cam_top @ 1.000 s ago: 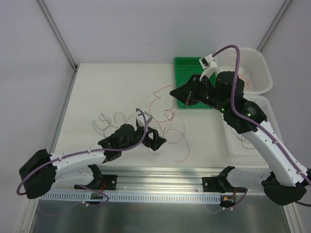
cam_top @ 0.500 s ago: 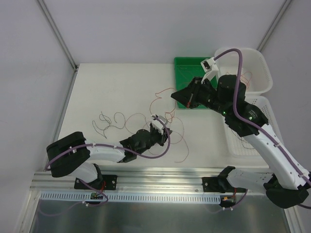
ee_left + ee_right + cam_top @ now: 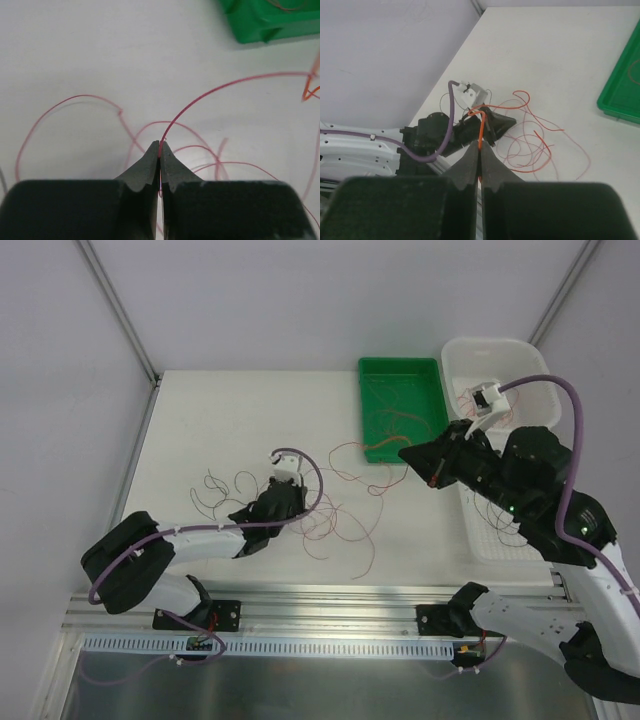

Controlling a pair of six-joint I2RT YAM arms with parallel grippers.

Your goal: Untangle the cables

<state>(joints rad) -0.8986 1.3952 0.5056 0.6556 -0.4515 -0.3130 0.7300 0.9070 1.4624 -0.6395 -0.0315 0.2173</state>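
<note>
Hair-thin cables (image 3: 335, 522) curl loosely — left gripper (image 3: 160, 150) pinching a red strand (image 3: 240, 80), right gripper (image 3: 480, 148), since pulled back rightward, an orange strand (image 3: 481, 127).

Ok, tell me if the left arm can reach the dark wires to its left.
Probably: the dark wires lie close beside the left gripper, nothing between. But it is shut on a red wire and must release first.

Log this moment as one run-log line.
left tool: shut on red cable | right tool: shut on orange cable, held above table | remaining cables: loose overlapping loops on table
</note>
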